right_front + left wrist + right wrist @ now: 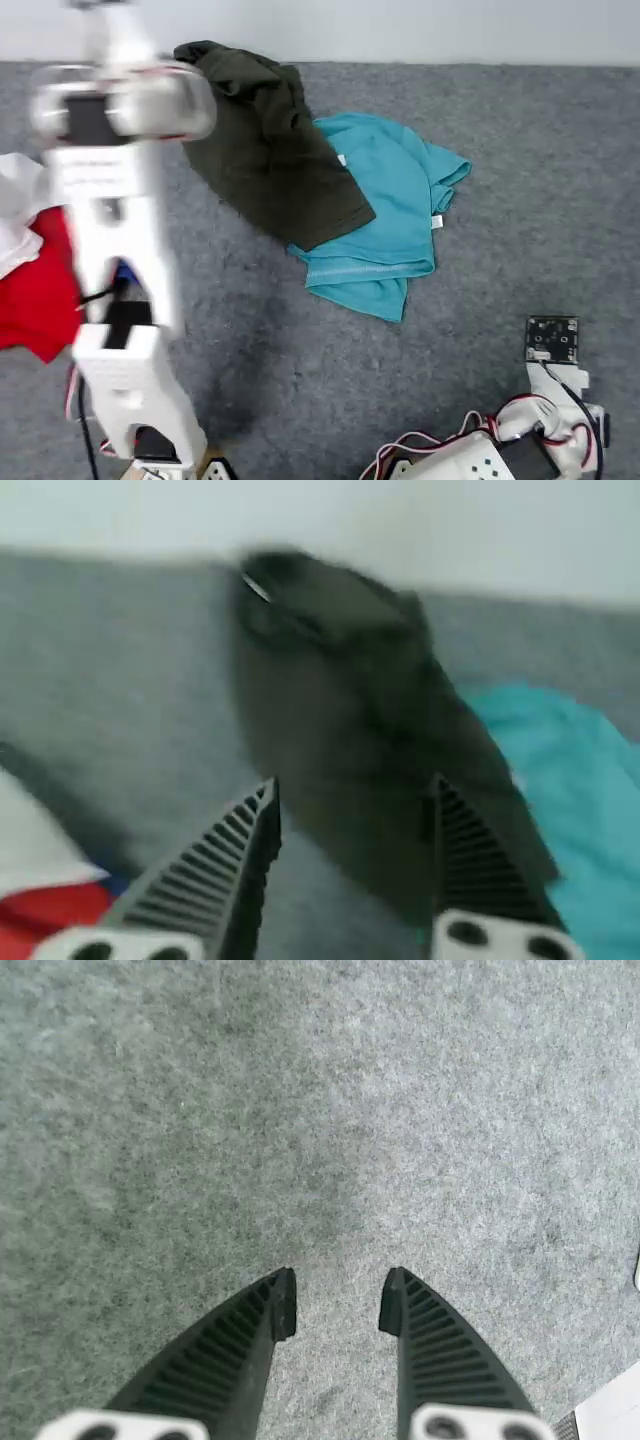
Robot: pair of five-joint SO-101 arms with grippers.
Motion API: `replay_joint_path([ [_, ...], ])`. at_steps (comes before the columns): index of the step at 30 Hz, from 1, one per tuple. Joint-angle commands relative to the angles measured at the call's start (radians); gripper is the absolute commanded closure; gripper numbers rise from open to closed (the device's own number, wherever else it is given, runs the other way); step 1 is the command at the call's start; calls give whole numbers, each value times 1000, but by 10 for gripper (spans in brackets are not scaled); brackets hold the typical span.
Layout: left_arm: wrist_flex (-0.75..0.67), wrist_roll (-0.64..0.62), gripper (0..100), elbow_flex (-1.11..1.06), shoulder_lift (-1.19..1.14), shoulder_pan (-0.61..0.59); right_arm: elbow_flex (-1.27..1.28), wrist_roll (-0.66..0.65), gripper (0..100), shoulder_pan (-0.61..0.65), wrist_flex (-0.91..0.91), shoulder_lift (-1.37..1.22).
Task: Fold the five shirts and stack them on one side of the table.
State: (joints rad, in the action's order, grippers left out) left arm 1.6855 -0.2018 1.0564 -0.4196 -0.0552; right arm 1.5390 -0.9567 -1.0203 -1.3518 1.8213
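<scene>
**4 Shirts Lie Unfolded on Grey Table as Both Grippers Hang Open**

The left arm (120, 250) stands tall over the near left part of the grey felt table (520, 150). Its gripper, the left gripper (355, 785), is spread wide with nothing between the ribbed fingers (245, 850). It hangs above bare felt, facing a crumpled dark olive shirt (270, 150).

That olive shirt lies at the far side of the table, touching the wall edge, and its lower hem overlaps a teal shirt (385, 215). The teal shirt is bunched just to the right of it, toward the table's middle.

At the left edge, a white shirt (18, 200) rests against a red shirt (35, 290), the white one farther back. Both are partly hidden behind the left arm. A sliver of blue (120, 885) shows beside the red cloth; what it belongs to cannot be told. None of the 4 garments is folded, and they sit in 2 loose heaps, well apart.

The right arm (530, 445) sits tucked low at the near right corner. The right gripper (340, 1290) is parted, its 2 fingers holding nothing, and it points down at plain felt.
</scene>
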Motion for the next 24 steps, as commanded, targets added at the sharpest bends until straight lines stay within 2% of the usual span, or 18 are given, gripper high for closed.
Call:
replay_joint_path([
  [1,-215,-209,787,-283,-40,189,2,-25,848,-12,-88,-8],
  [4,-384,-295,826,-329,-161,238,0,-55,848,-12,-94,-8],
  [7,-542,-310,901,-326,-328,239,0,-98,848,-18,-101,-10],
  [10,-597,-308,946,-278,-480,216,0,-123,848,-70,-104,-10],
  [16,-437,-193,980,-36,-732,242,9,-219,848,-180,-97,-8],
  [20,-239,-127,986,177,-838,256,9,-247,848,-191,-97,-8],
  [24,-8,-5,987,398,-891,250,9,-245,848,-191,-97,-8],
])
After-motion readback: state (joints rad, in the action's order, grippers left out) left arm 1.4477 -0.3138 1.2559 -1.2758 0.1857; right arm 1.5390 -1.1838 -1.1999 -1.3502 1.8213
